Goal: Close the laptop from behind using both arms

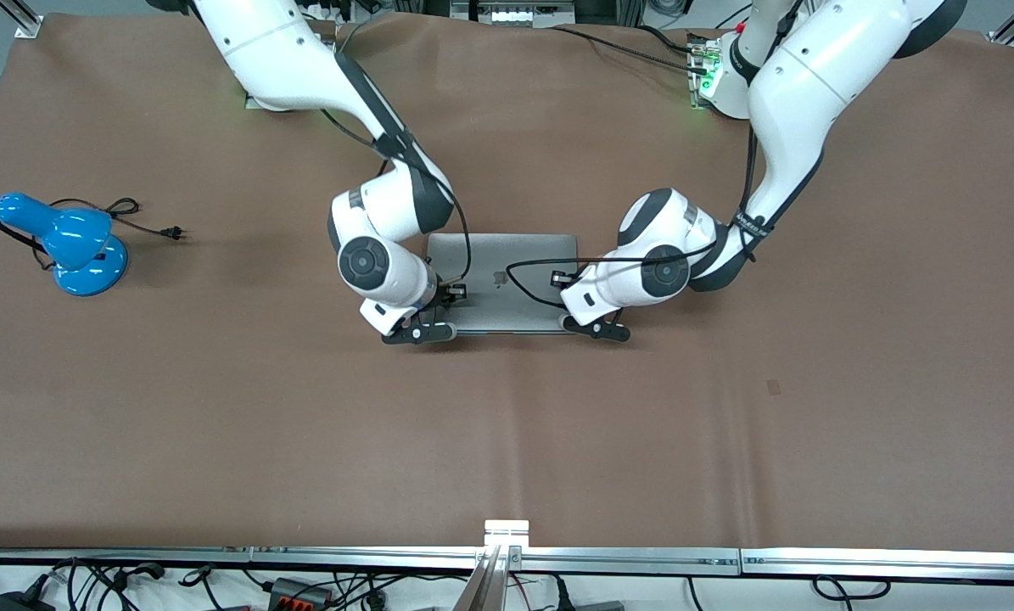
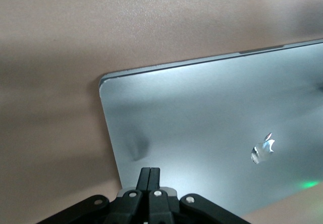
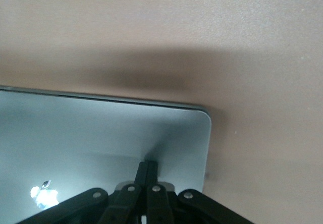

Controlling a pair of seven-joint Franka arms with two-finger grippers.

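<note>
The silver-grey laptop [image 1: 507, 263] lies on the brown table with its lid down flat and the dark apple logo [image 1: 500, 278] facing up. My right gripper [image 1: 419, 332] is shut, its tips on the lid at the corner nearer the front camera, toward the right arm's end. My left gripper [image 1: 596, 327] is shut, its tips just above the lid, toward the left arm's end. In the left wrist view the closed fingers [image 2: 150, 172] are just above the lid [image 2: 212, 118]. In the right wrist view the closed fingers [image 3: 148, 166] touch the lid [image 3: 101, 133].
A blue desk lamp [image 1: 74, 242] with a black cord and plug [image 1: 171, 231] lies toward the right arm's end of the table. A metal rail [image 1: 507, 556] runs along the table edge nearest the front camera.
</note>
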